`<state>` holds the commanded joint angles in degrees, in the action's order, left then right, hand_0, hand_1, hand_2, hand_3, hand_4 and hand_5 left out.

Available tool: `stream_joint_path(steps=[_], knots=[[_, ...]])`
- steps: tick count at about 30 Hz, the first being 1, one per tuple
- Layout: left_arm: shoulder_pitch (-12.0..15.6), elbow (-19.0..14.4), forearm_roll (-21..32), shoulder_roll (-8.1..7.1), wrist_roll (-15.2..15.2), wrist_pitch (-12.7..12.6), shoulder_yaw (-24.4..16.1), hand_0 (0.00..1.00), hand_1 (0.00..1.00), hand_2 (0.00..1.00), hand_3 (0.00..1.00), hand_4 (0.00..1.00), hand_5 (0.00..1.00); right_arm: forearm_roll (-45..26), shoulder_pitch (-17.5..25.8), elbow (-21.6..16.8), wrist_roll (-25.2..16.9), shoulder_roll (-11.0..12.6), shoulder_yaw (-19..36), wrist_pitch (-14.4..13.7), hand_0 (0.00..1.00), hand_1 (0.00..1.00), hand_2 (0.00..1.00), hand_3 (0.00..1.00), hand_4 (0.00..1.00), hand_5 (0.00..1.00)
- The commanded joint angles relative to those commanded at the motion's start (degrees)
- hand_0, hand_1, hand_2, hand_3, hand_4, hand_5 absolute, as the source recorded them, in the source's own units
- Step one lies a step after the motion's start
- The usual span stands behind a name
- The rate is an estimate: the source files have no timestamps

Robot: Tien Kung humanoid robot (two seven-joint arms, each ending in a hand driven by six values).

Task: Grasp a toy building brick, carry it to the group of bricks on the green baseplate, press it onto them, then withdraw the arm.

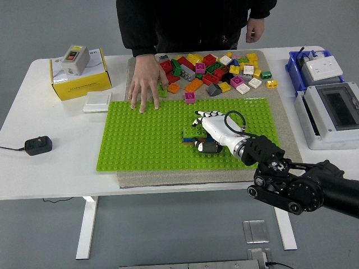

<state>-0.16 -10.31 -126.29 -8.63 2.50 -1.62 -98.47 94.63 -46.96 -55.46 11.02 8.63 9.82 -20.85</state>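
White desk (33, 174) holds a green baseplate (140, 145). Right hand (216, 130) curls round the bricks (193, 134), between thumb and fingers. At 12 o'clock, a person's hand (145, 84) steadies the baseplate.

We see a small stack of bricks (193, 134), green on top over blue and orange, sitting right of centre on the green baseplate (140, 140).

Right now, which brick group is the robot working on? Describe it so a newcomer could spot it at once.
Find the green baseplate in the table's middle. Right of its centre sits a small brick stack, green on top, directly under the white right hand. Unlike the loose bricks heaped on the mat beyond, it is the only group on the plate.
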Motion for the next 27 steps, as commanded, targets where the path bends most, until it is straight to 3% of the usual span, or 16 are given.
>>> stream_joint_path(steps=[27], knots=[[-0.2, 0.0, 0.4, -0.08, -0.2, -0.2, 0.4, 0.613, 0.605, 0.496, 0.613, 0.171, 0.742, 0.0, -0.1, -0.1, 0.0, 0.1, 0.0, 0.0, 0.983, 0.979, 0.998, 0.761, 0.568, 0.418]])
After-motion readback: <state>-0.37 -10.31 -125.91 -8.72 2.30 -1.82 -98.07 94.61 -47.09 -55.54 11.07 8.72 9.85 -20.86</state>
